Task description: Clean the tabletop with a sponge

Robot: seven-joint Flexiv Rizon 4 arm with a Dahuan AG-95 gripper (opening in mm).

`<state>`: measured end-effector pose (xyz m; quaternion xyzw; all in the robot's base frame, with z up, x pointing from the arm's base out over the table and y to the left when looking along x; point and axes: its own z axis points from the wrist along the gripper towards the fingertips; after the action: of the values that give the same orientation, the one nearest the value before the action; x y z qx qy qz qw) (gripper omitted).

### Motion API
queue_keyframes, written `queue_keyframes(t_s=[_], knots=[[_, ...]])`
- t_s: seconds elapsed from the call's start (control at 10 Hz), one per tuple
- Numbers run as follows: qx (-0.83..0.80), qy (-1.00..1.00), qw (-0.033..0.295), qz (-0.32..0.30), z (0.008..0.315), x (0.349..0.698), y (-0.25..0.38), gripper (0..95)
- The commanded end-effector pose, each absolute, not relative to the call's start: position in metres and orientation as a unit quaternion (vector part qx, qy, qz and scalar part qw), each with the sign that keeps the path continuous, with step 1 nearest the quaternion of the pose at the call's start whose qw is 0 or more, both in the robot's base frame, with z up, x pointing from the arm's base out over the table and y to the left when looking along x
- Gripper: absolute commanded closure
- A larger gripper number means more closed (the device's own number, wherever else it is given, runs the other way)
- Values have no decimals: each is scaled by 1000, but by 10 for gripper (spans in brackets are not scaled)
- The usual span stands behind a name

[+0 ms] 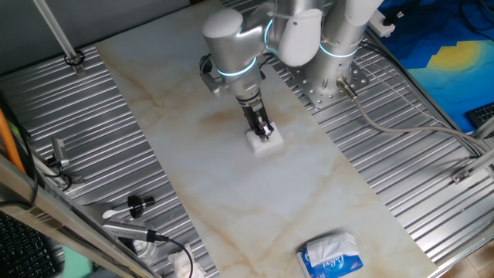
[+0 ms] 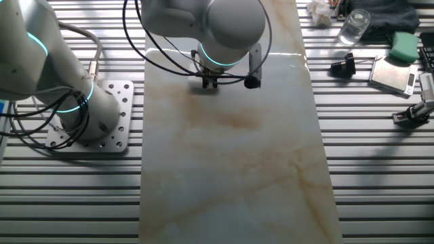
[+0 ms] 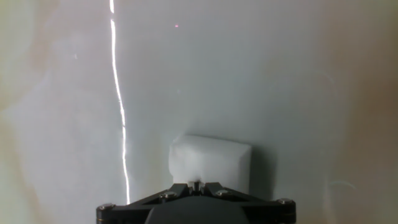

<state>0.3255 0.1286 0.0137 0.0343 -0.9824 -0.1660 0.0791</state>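
The claw [image 1: 265,132] is clamped on the sponge [image 1: 264,142], pressed flat mid-tabletop [image 1: 231,185] beside a tan smudge [image 1: 220,120]. Tilting the wrist could lift an edge; a hard drag could twist the foam loose

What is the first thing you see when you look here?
A big silver robot arm pressing a small white sponge onto the middle of the marble tabletop; its gripper is shut on the sponge. Next, a blue-and-white tissue pack lies at the slab's near end.

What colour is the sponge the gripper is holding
White. The sponge shows best in the hand view, pressed on the tabletop by the gripper.
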Motion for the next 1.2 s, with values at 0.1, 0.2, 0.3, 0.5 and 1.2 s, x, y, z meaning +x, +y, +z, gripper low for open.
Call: queue_keyframes(t_s=[0.1, 0.2, 0.3, 0.5, 1.2], knots=[[54, -982, 76, -163, 13, 329, 120, 950], [58, -982, 76, -163, 13, 330, 117, 950], [63, -981, 78, -164, 13, 331, 113, 950], [69, -981, 78, -165, 13, 333, 108, 950], [84, -979, 78, -166, 14, 337, 96, 950]])
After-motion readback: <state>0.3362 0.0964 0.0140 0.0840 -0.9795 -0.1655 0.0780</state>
